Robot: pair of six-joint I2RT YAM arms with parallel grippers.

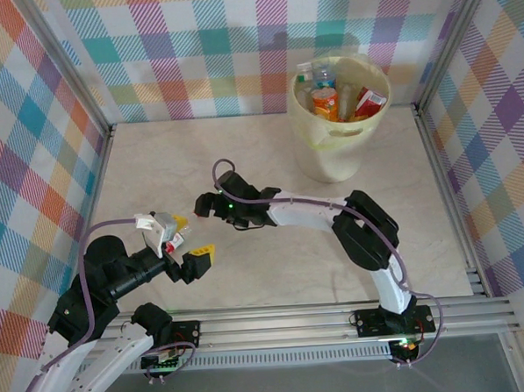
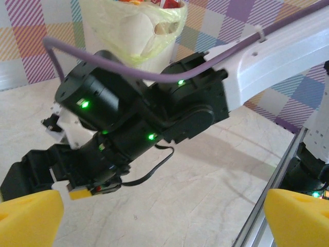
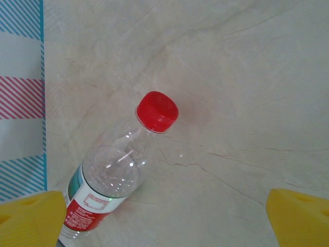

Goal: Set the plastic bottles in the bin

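- Right hand (image 3: 165,218): 2 yellow pads (image 3: 31,218) spread wide at the lower corners of its wrist view. Nothing is pinched, and bare table (image 3: 247,103) shows between them.
- Clear bottle (image 3: 115,170): lies on its side on the table just ahead of the right hand, loose and not gripped. Its red cap (image 3: 157,111) points away from the pads. The base end shows just inside the bottom edge right beside the pad at frame left. I cannot tell whether they touch.
- Label (image 3: 87,206): a green, white and red band near the bottle's base.
- Plaid wall (image 3: 20,103): runs down the left edge of that view, near the bottle.
- Left hand (image 2: 163,218): its 2 yellow pads are also spread wide and hold nothing. It faces across the table toward the right arm (image 2: 277,56), which has a white link, a black wrist with green lights and a purple cable (image 2: 77,51) looping over it.
- Bin (image 1: 317,154): pale yellow and upright, at the far right of the table near the back wall.
- Binned bottles (image 1: 326,100): several stand or lean inside the bin. 1 has an orange label, 1 has a red label, and the others are clear.
- Top view: the right arm reaches from its near-right base leftward over the middle of the table. The left arm is raised at near left. The 2 hands are near each other, left of centre, well apart from the bin.
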